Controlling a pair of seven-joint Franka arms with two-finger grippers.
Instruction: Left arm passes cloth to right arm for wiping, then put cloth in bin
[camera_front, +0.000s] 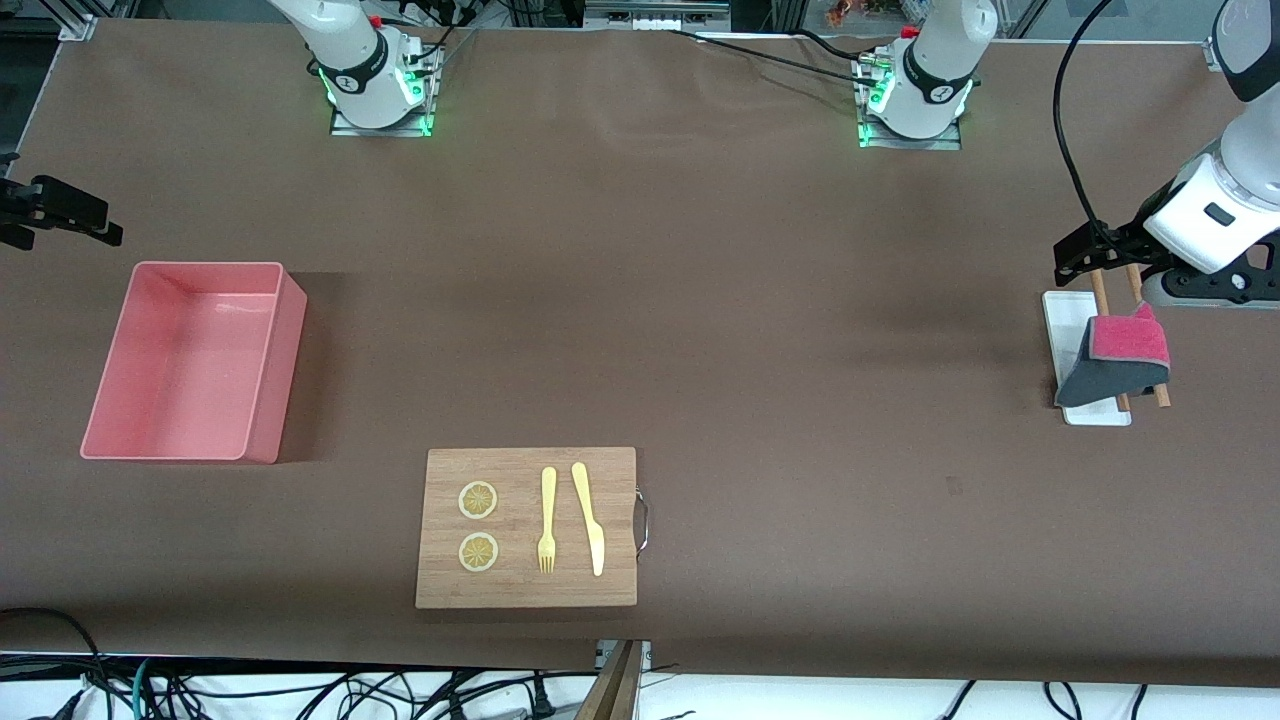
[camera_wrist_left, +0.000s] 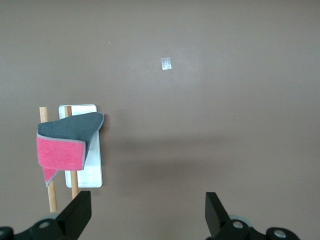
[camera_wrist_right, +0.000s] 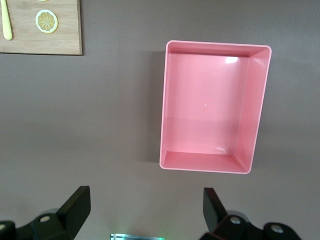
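The magenta-and-grey cloth (camera_front: 1118, 362) is being shown draped over two wooden dowels (camera_front: 1104, 300) that are lying across a small white tray (camera_front: 1062, 330) at the left arm's end of the table. The left gripper (camera_front: 1092, 252) is being held in the air just beside the cloth, over the tray's edge toward the robots' bases, with its jaws spread wide and nothing between them. The pick-up is judged to be the step in hand, and nothing of the hand-over is done yet. It would best be done by lowering the fingers (camera_wrist_left: 77, 215) astride the raised fold of fabric, not the dowels, so that only cloth is being pinched and the tray is not dragged along. The right gripper (camera_front: 62, 212) is being kept waiting, spread and empty, well apart from the cloth, over bare table by the salmon-pink bin (camera_front: 195, 362). The wooden cutting board (camera_front: 527, 528), carrying a fork, a knife and two lemon slices, is lying between bin and cloth, nearer the front camera.
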